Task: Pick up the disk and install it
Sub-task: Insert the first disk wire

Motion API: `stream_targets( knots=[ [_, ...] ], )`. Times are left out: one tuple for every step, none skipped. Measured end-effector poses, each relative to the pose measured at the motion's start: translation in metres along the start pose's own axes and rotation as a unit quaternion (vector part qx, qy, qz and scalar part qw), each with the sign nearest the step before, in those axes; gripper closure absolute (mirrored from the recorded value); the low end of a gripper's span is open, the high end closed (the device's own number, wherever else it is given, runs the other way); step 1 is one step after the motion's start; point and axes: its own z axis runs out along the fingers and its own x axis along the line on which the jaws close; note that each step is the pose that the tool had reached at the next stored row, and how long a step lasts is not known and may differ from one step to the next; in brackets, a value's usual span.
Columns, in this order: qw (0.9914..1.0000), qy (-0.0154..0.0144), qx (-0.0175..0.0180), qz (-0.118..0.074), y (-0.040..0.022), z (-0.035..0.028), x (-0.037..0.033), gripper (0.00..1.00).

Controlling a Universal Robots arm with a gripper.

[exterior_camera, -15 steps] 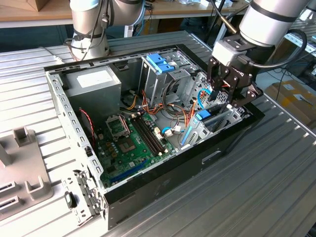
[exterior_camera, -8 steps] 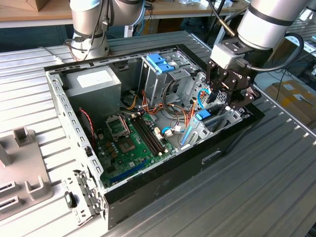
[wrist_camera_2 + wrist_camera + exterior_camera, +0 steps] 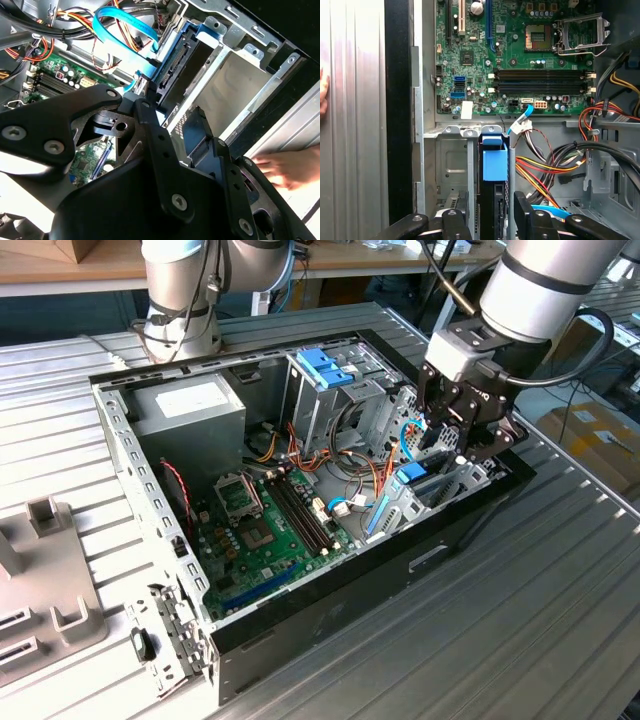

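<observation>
Gripper reaches down into the end of the open computer case at the exterior view's right. It stands astride the disk, and I cannot tell whether it is clamped on the disk or free of it.

The case lies on its side on a ribbed metal table. The green circuit board covers only part of the case floor. Just beyond the board's edge is the grey metal bay. The disk stands on edge between the bay's upright rails, with its blue-framed end towards the board.

In my judgement the installing step is in hand and close to done, since the disk is already inside the slot rather than above it.

To do it well:
- Keep the disk square to the rails and press straight along the slot, with no twist, so the plastic frame slides rather than wedges.
- Keep the blue flat cable and the orange and yellow wires out of the way. Both lie just beside the bay and could be pinched or pushed under the disk.
- Mind the person's hand, which rests on the table near the case wall. Any move should stay slow and close to the bay.
</observation>
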Motion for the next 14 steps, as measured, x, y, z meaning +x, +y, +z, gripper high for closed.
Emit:
stream_targets(
  knots=[
    [1.00000, 0.0000, 0.0000, 0.000, 0.0000, 0.0000, 0.0000, 0.51],
    [1.00000, -0.0001, 0.0000, 0.000, 0.0000, 0.0000, 0.0000, 0.51],
    [1.00000, -0.0001, 0.0000, 0.000, 0.0000, -0.0003, 0.0000, 0.51],
    [1.00000, -0.0001, 0.0000, 0.000, 0.0000, -0.0012, 0.0000, 0.51],
    [1.00000, 0.0000, 0.0000, 0.000, 0.0000, -0.0022, 0.0000, 0.51],
    [1.00000, 0.0000, 0.0000, 0.000, 0.0000, -0.0032, 0.0000, 0.51],
    [1.00000, 0.0000, 0.0000, 0.000, -0.0001, -0.0050, 0.0001, 0.51],
    [1.00000, 0.0000, 0.0000, 0.000, -0.0001, -0.0065, 0.0001, 0.51],
    [1.00000, 0.0000, 0.0000, 0.000, -0.0001, -0.0079, 0.0001, 0.51],
    [1.00000, 0.0000, 0.0000, 0.000, -0.0002, -0.0095, 0.0002, 0.51],
    [1.00000, -0.0001, 0.0000, 0.000, -0.0002, -0.0109, 0.0002, 0.51],
    [1.00000, 0.0000, 0.0000, 0.000, -0.0002, -0.0144, 0.0002, 0.51],
    [1.00000, -0.0001, 0.0000, 0.000, -0.0003, -0.0160, 0.0003, 0.51],
    [1.00000, 0.0000, 0.0000, 0.000, -0.0003, -0.0172, 0.0003, 0.51]
  ],
)
